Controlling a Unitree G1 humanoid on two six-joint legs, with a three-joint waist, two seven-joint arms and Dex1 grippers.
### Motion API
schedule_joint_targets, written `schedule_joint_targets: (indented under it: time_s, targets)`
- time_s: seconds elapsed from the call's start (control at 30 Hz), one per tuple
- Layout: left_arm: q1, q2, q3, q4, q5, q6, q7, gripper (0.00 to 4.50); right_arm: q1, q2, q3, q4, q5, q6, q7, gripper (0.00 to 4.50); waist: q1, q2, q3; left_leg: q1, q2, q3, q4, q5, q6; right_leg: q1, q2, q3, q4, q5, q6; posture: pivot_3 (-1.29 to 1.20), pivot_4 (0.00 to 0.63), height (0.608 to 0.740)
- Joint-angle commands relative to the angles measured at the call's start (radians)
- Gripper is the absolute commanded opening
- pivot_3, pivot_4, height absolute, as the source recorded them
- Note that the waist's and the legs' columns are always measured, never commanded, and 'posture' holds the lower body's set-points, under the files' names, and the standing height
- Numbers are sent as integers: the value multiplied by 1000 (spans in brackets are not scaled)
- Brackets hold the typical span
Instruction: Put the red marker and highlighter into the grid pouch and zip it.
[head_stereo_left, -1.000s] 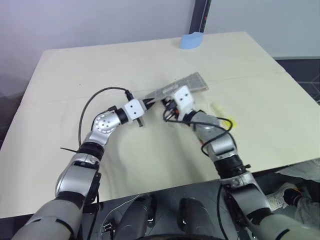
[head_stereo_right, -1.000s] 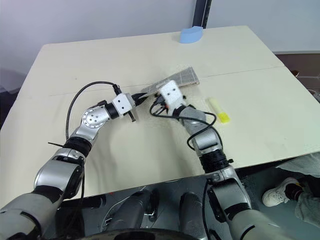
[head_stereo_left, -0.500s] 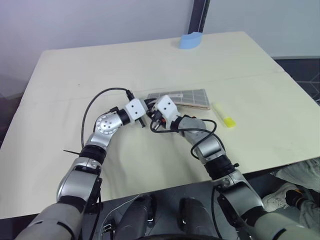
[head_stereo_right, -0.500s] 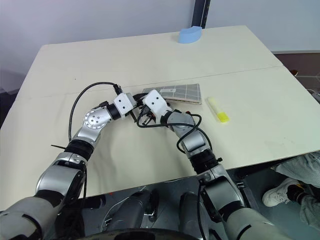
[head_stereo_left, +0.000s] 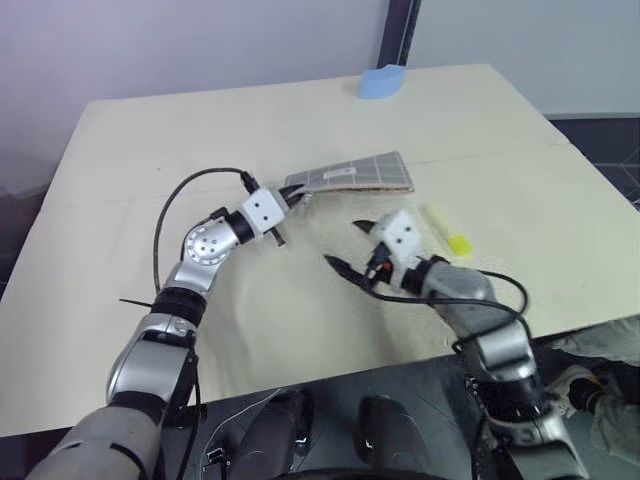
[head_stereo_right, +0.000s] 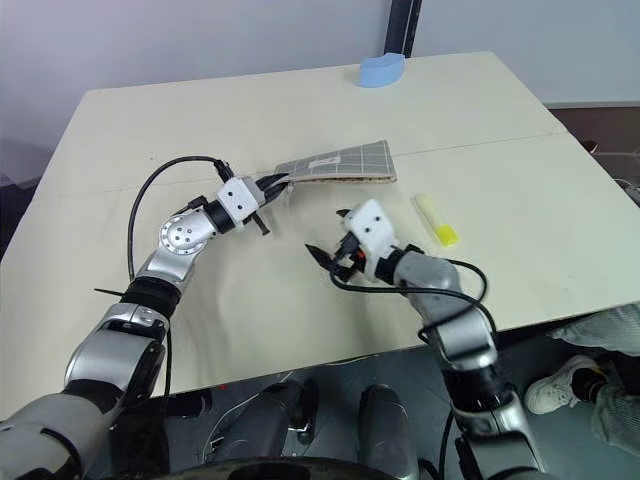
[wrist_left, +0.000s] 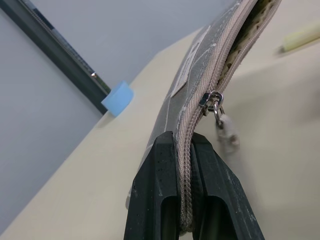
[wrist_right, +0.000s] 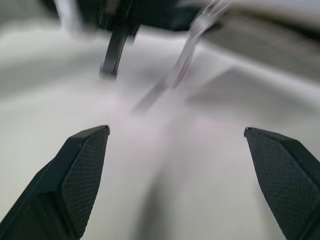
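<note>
Grid pouch (head_stereo_right: 335, 164), the grey fabric one ruled with white lines and carrying a small white label patch, is pinched at its near corner by the left gripper (head_stereo_right: 268, 184), whose two black fingers (wrist_left: 159, 200) are clamped tight on the zipper seam. From that corner the pouch stretches out to the right across the table, tilted with its held end raised off the surface. In the left wrist view the metal zipper slider (wrist_left: 209, 99) sits just beyond the fingertips with a pale cord pull hanging from it, and past the slider the mouth gapes open onto a speckled lining. The highlighter (head_stereo_right: 436, 220), short and pale yellow with a brighter yellow cap, lies flat on the table to the right of the pouch, apart from it. The right gripper (head_stereo_right: 330, 233) hangs near the pouch's held corner, between it and the table's near edge, touching nothing, its fingers spread wide and empty.
</note>
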Motion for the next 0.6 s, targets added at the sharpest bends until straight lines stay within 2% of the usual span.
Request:
schedule_joint_targets:
  time_s: [0.03,0.17,0.3,0.37,0.43,0.6]
  targets:
    - [3,25,8,-7,0,-31,5,0,89,22,-69,-142,28,51,-94,4458,0,0,0,0,0,0,0,0,0,0,0,1,0,0,0,0,150,740]
    - [7,42,3,7,8,-50,3,0,210,39,-106,-206,-14,77,-210,4458,3,0,0,1,0,0,-1,0,0,1,0,2,-1,0,0,0,150,740]
    - [2,53,-2,29,15,-64,1,0,313,41,-100,-244,-26,115,-265,4458,2,0,0,2,0,0,-1,0,0,1,1,2,-1,0,0,0,150,740]
    - [0,59,-9,42,29,-72,5,0,359,56,-125,-249,-33,75,-295,4458,1,0,0,2,0,0,-1,0,0,1,1,2,-1,0,0,0,150,740]
    - [-3,63,-6,57,30,-69,12,0,378,58,-153,-247,-30,35,-308,4458,1,0,0,2,0,0,-1,0,0,1,1,2,-1,0,0,0,150,740]
    - [0,70,-14,85,50,-85,25,0,316,41,-292,-186,-18,-28,-353,4458,3,0,0,2,0,0,-1,0,0,2,1,2,-1,0,0,0,150,740]
